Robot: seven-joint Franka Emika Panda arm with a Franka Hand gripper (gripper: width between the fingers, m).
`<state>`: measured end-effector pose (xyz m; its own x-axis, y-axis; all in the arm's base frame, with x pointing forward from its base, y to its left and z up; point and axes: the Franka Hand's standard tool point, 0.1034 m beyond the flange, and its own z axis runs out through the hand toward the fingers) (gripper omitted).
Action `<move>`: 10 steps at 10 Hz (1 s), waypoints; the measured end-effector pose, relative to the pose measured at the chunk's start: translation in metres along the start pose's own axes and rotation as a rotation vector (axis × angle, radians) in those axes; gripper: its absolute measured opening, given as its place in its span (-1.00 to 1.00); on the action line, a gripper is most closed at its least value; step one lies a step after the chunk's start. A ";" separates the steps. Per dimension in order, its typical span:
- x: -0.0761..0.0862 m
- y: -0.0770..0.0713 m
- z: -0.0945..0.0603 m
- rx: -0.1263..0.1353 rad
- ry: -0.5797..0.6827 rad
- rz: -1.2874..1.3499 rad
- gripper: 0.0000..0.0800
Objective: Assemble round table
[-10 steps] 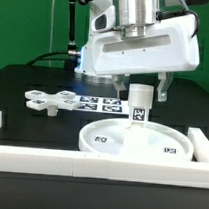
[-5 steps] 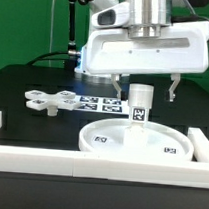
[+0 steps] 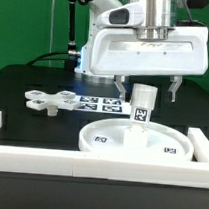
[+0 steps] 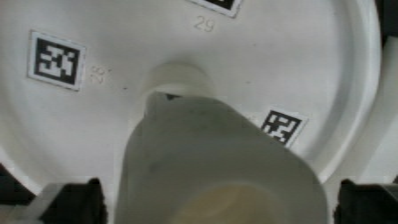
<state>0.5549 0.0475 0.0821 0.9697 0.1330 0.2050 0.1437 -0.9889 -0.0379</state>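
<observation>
My gripper (image 3: pixel 147 92) is wide open and holds nothing; its fingers hang on both sides of the short leg (image 3: pixel 142 105), touching and tilting it. The leg stands in the middle of the round disc (image 3: pixel 140 148) and seems to lean a little. I judge it is perhaps not fully seated, so a further brush from one finger could tip it over. The cross-shaped base (image 3: pixel 48 101) lies well apart toward the exterior view's left, near the marker board (image 3: pixel 96 102); nothing blocks the way to it.

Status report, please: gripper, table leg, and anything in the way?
Gripper open, straddling top of leg, touching and tilting it. Leg stands at centre of round disc, leaning slightly. Cross-shaped base lies apart, exterior view's left; nothing in the way.
</observation>
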 end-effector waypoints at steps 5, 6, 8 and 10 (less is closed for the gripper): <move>-0.004 -0.009 0.003 -0.024 -0.033 -0.434 0.62; -0.005 -0.011 0.004 -0.027 -0.048 -0.538 0.62; -0.005 -0.009 0.005 -0.030 -0.070 -0.700 0.62; -0.006 -0.007 0.005 -0.031 -0.076 -0.819 0.62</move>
<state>0.5494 0.0539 0.0764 0.5707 0.8163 0.0892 0.8071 -0.5776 0.1222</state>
